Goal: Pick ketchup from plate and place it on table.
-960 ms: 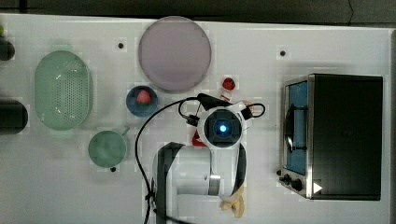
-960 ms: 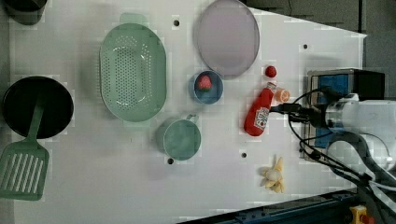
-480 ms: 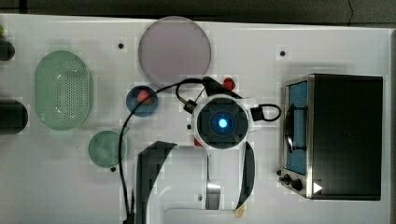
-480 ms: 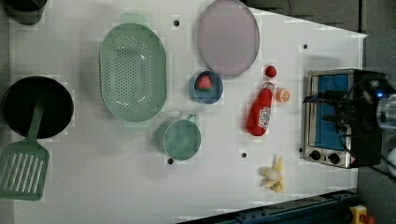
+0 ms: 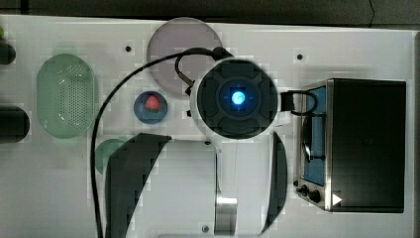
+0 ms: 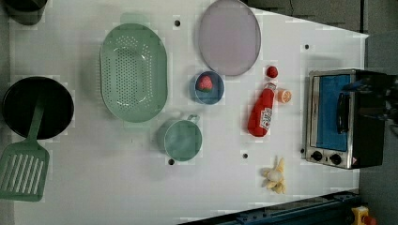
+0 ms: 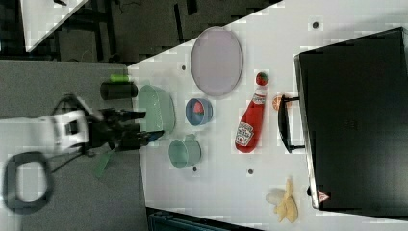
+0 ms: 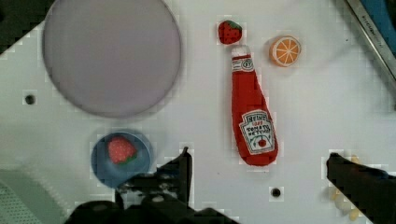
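Ketchup [image 6: 263,112], as the left view shows it, lies flat on the white desk [image 6: 94,187], not on the lilac-grey plate [image 6: 228,36], which is bare; the placing part of the task looks already done. Its long axis runs roughly up and down the left view, white cap toward a small strawberry [image 6: 271,71] and base toward a peeled banana [image 6: 274,176]. An orange slice [image 6: 284,96] sits just beside its neck, and a toaster oven [image 6: 342,117] stands further off.

In the right view the bottle [image 7: 250,126] lies the same way, cap toward the plate's side of the desk. The gripper [image 7: 137,127] hangs at the right view's left, well apart from the bottle, beyond a green perforated basket [image 7: 156,108] and a mug [image 7: 185,153]. Its jaws stand wide and hold nothing.

In the top view the arm's round flange [image 5: 237,96] covers the middle of the desk, hiding the bottle.

In the wrist view the bottle [image 8: 250,107] lies between and ahead of the two dark fingers [image 8: 180,175], touching neither. It rests on its side, probably because a soft, slim shape settles that way once let go. A blue bowl [image 8: 121,156] with a strawberry sits next to one finger.
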You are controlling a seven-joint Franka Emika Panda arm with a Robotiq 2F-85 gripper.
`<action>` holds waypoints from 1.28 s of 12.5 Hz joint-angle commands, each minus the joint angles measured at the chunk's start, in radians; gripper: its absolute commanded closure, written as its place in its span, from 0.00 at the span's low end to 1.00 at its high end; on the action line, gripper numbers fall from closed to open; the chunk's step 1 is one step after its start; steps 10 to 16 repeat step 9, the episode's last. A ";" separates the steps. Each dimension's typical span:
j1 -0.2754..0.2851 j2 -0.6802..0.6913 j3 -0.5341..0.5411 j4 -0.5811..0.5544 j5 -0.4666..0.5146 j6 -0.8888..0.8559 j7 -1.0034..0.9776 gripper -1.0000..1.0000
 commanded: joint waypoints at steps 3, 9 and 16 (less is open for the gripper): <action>0.001 -0.017 -0.022 0.147 -0.003 -0.211 0.048 0.00; 0.001 -0.013 -0.023 0.156 -0.003 -0.268 0.048 0.00; 0.001 -0.013 -0.023 0.156 -0.003 -0.268 0.048 0.00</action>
